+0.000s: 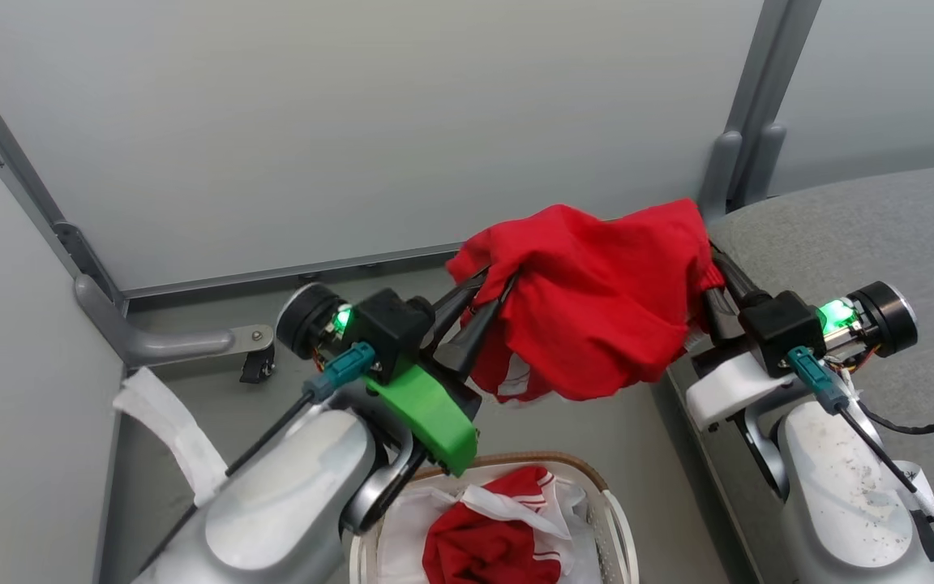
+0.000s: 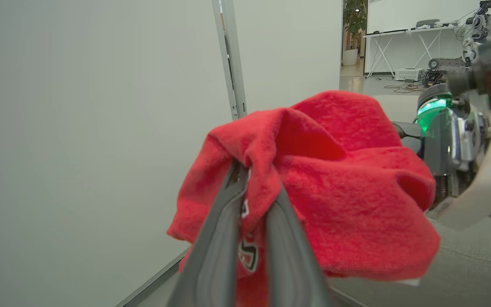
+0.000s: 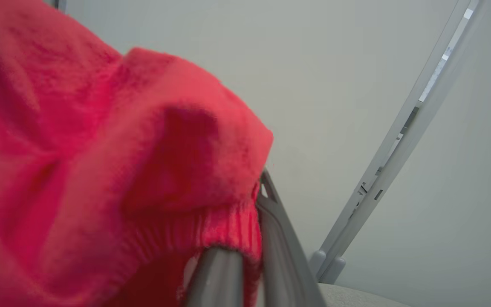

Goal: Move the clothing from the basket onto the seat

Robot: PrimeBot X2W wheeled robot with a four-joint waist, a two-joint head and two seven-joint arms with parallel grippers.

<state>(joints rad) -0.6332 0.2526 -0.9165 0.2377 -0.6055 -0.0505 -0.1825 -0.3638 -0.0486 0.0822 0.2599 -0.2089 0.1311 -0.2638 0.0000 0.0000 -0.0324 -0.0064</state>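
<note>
Left claw (image 1: 493,285) pinched tight on a fold of the red garment (image 1: 597,308), right claw (image 1: 714,264) pressed together on its ribbed hem. The garment hangs bunched in the air between them, just beside the seat (image 1: 880,227) and up past the basket (image 1: 576,469). Risks as I judge them, big to small: the seat edge sits close by my right arm, so a low swing across could drag the cloth on the cushion side and leave it hanging off rather than on top. Both pinches take only thin folds, so the knit could slide out and drop to the floor or back into the basket. The loose hanging tail might snag the rim. The second garment (image 1: 483,543) is not yet moved and lies in the basket. Materials: seat is broad grey woven upholstery with a rounded edge. Red garment is a soft fuzzy knit, crumpled, with white lettering underneath. Basket is oval white holed plastic with a brown woven rim and a limp white liner (image 1: 410,519). Second garment is red with white stripes.
</note>
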